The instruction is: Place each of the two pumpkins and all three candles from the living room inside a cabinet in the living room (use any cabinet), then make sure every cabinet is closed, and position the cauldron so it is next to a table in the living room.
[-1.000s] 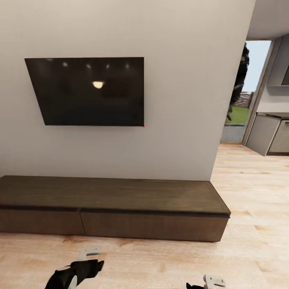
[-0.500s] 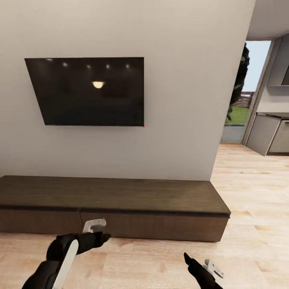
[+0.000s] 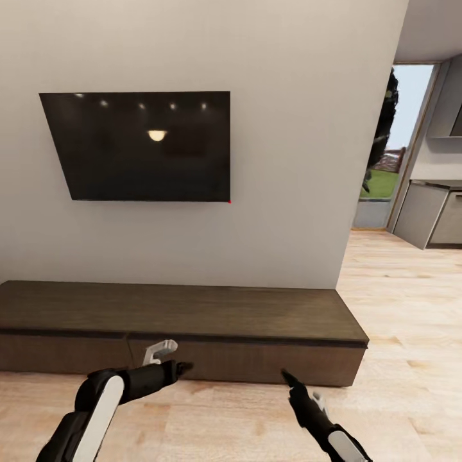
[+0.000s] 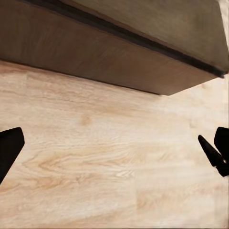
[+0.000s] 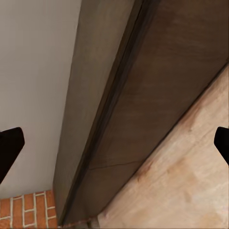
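Cabinet (image 3: 183,330) lay low across the frame's lower half, drawers shut. My left gripper (image 3: 183,367) and right gripper (image 3: 285,377) hung before its front, both spread wide, holding nothing. Judged step: opening a drawer. Next: catch the handleless front's edge.

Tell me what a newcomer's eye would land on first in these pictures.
First, the big black TV on the pale wall, with ceiling lights reflected in its screen. Below it, the long dark-brown cabinet runs along the wall on the light wood floor, its drawer fronts shut. In the foreground, the left claw and right claw reach toward the cabinet's front.
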Available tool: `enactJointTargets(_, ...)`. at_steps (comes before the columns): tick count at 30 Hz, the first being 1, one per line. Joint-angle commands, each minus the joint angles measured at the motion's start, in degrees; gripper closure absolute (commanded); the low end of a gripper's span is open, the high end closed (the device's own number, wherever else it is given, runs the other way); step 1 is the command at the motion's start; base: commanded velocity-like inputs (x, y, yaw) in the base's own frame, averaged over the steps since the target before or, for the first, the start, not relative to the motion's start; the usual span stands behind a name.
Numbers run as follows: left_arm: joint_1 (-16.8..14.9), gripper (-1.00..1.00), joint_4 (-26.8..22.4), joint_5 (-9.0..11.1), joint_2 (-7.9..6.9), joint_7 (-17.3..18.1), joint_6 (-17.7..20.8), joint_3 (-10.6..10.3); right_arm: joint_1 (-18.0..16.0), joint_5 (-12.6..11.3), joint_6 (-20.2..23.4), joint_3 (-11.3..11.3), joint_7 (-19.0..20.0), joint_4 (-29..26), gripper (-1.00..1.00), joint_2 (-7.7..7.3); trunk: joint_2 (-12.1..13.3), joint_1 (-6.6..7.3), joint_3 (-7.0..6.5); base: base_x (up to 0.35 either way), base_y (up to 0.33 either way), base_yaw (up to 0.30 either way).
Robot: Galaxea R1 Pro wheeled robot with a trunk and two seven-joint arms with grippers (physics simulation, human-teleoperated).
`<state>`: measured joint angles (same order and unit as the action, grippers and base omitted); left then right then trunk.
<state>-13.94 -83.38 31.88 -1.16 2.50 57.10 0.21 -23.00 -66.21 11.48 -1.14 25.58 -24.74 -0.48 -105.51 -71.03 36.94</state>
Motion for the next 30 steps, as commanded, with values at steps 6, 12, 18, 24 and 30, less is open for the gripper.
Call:
enactJointTargets(6,0.40,-1.00,0.44,14.54,-4.63,2.25,0.34,-3.01,-0.89,-7.48,4.37,-0.16,3.02,1.25,-1.00,-1.99,-0.03,0.01,0.06,0.000,0.000,0.000)
enactJointTargets(12,0.65,-1.00,-0.39,31.64,-11.49,2.40,0.13,-14.75,-1.07,-11.34,7.53,-0.14,4.38,1.35,-1.00,-3.73,-0.03,0.01,0.06,0.000,0.000,0.000)
enactJointTargets(18,0.29,-1.00,-0.59,35.40,-12.26,2.39,-0.04,-16.95,-2.70,-11.95,6.44,-0.11,4.48,1.84,-1.00,-4.06,-0.03,0.01,0.06,0.000,0.000,0.000)
enactJointTargets(24,0.03,-1.00,-1.05,35.98,-12.24,2.42,-0.06,-15.42,-3.16,-11.97,6.04,-0.17,5.72,1.83,-1.00,-4.76,-0.03,0.01,0.06,0.000,0.000,0.000)
enactJointTargets(30,-0.01,-1.00,-1.22,38.50,-12.46,2.36,-0.06,-14.87,-3.22,-11.80,5.95,-0.18,6.05,1.65,-1.00,-5.42,-0.43,-0.21,0.24,0.000,0.000,0.000)
